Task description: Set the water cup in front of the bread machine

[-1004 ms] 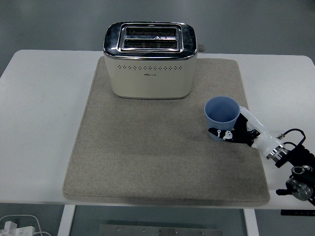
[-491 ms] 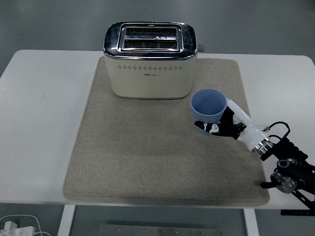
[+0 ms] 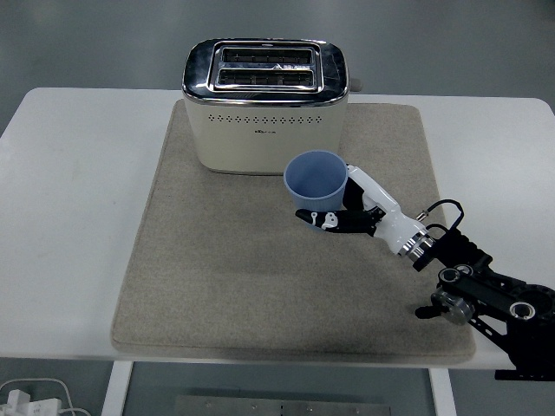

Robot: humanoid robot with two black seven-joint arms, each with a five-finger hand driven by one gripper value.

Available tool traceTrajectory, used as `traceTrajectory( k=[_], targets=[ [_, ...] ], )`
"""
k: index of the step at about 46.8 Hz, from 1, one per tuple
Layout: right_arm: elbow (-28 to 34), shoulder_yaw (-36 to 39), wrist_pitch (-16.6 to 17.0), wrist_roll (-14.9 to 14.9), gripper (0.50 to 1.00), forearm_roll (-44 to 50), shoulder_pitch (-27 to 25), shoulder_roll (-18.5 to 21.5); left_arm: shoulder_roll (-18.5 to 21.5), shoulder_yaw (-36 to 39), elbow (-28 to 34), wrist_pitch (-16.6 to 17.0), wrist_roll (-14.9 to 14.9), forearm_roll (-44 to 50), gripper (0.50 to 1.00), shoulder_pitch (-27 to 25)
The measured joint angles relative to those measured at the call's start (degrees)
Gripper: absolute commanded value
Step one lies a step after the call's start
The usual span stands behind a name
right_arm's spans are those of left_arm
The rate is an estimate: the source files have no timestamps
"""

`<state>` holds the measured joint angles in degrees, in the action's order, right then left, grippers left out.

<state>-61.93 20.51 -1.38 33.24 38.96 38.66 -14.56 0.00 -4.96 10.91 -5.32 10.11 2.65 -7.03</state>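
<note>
Blue plastic marked the cup (image 3: pixel 316 178), which stood upright and empty in the grasp of the right hand (image 3: pixel 347 215), the white and black fingers (image 3: pixel 323 218) wrapped around its lower wall from the right side. It sat over the grey mat (image 3: pixel 217 286), just in front of the cream toaster (image 3: pixel 264 106) and toward that machine's right front corner. The step in hand looked like the carry to the spot before the toaster, and it seemed nearly done. The next move probably called for a little more travel to the left to centre the cup, then lowering it flat on the mat and letting the fingers go without tipping it. Whether the cup's base already touched the mat could not be told, since the hand hid it. The thumb side of the hand was hard to make out against the cup. The left arm was nowhere in the picture, and the white table (image 3: pixel 69 173) ran off at its edges.
</note>
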Motion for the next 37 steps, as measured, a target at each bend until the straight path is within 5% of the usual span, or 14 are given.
traceTrajectory(
  k=[37],
  targets=[
    [11.34, -4.22, -1.19, -0.90, 0.500, -0.82, 8.52, 12.82, 0.00, -0.02, 0.60, -0.05, 0.00, 0.08, 1.000, -0.03]
  ],
)
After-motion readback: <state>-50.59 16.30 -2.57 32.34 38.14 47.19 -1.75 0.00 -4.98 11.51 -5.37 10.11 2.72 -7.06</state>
